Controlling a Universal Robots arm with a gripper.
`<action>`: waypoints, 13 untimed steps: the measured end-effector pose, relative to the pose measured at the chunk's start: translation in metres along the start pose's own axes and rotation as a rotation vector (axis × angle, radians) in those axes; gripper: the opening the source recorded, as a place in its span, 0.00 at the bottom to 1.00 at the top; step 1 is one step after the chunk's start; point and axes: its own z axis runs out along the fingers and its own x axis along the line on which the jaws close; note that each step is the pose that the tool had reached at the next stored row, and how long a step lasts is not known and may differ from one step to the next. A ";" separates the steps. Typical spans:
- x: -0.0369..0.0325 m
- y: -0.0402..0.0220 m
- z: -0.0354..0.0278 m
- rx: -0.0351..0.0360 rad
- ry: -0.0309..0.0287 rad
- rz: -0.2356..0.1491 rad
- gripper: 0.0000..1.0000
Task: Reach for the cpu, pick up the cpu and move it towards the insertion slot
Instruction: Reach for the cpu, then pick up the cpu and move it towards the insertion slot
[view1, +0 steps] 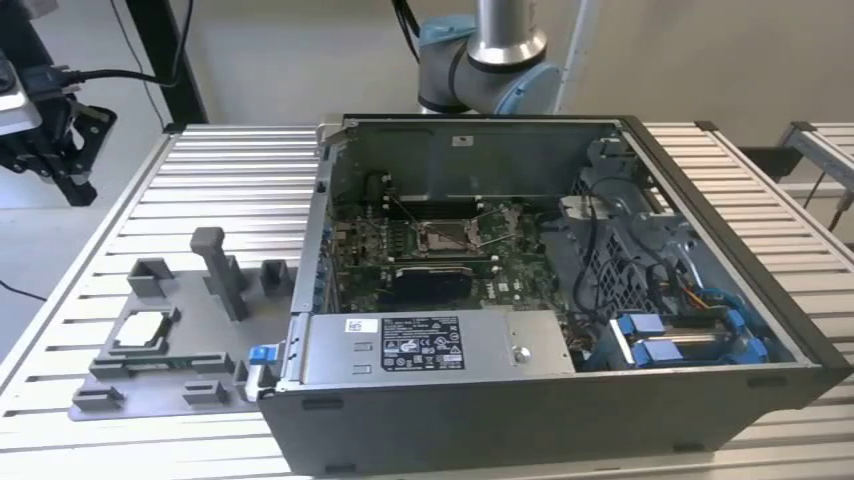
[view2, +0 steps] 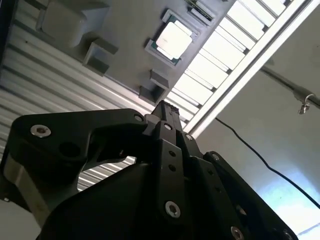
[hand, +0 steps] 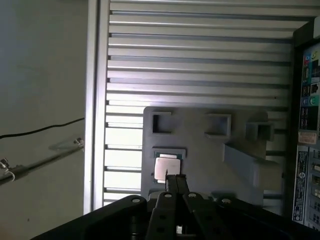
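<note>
Table (view1: 120, 200) of slatted metal carries everything in the exterior view. At 8 o'clock of that scene lies a grey plate (view1: 200, 345) with raised blocks and one tall post (view1: 214, 268). The cpu (view1: 147, 327) sits flat in a shallow frame at the plate's 9 o'clock side, pale top up, well apart from the case. Both wrist views look down on it there. It shows as a silvery square inside a thin dark rim, with small open pockets of the plate near it.

The gripper (hand: 173, 179) hangs above the plate, its black link arms running in to a narrow tip. Its jaws are together and hold nothing. In the first wrist view the tip crosses the edge of the cpu (hand: 167, 166). In the second wrist view the tip and the cpu (view2: 174, 39) stand clearly apart, so the two do not touch.

An open computer case (view1: 534, 425) takes the scene's centre, just beside the plate at its 3 o'clock. Inside, a green board (view1: 514, 270) lies flat. The slot (view1: 445, 235) is at the board's middle, a silver frame with a dark centre. A black patch (view1: 427, 287) lies just at its 6 o'clock. A silver box (view1: 427, 345) with a label lines the case's 6 o'clock wall. Blue parts (view1: 667, 345) and cables crowd the 4 o'clock corner. The arm's base (view1: 481, 55) stands at 12 o'clock, behind the case.
</note>
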 end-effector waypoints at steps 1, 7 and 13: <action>0.0001 0.0000 0.0000 0.0000 0.0000 0.000 1.00; 0.0007 0.0000 0.0000 0.0000 0.0000 0.000 1.00; 0.0009 0.0000 0.0000 0.0000 0.0000 0.000 1.00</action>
